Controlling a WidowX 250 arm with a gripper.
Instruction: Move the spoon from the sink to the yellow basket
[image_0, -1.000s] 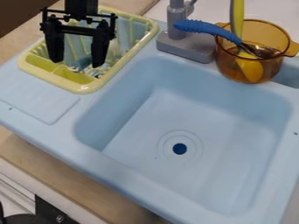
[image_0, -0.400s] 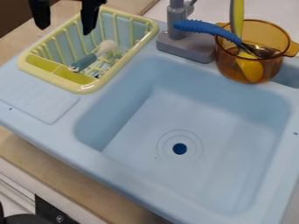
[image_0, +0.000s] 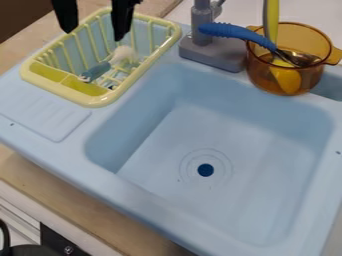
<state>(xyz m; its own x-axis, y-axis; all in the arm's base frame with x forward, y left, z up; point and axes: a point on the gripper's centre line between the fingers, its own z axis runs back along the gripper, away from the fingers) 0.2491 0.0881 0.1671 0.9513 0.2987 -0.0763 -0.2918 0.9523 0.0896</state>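
From here I see the spoon (image_0: 97, 71) lying in the yellow basket (image_0: 97, 101), in the larger, slatted part, with its teal handle end by the divider and its pale bowl toward the tap (image_0: 202, 22). The gripper (image_0: 93, 35) hangs over the basket's far side, fingers spread well apart, with nothing pinched between them. Over on the right, the amber pot (image_0: 257, 77) holds a blue-handled utensil (image_0: 237, 32) and a yellow-and-grey one (image_0: 270, 20), both poking past its rim. The tap's base stands between basket and pot, at the sink's (image_0: 214, 200) back edge.
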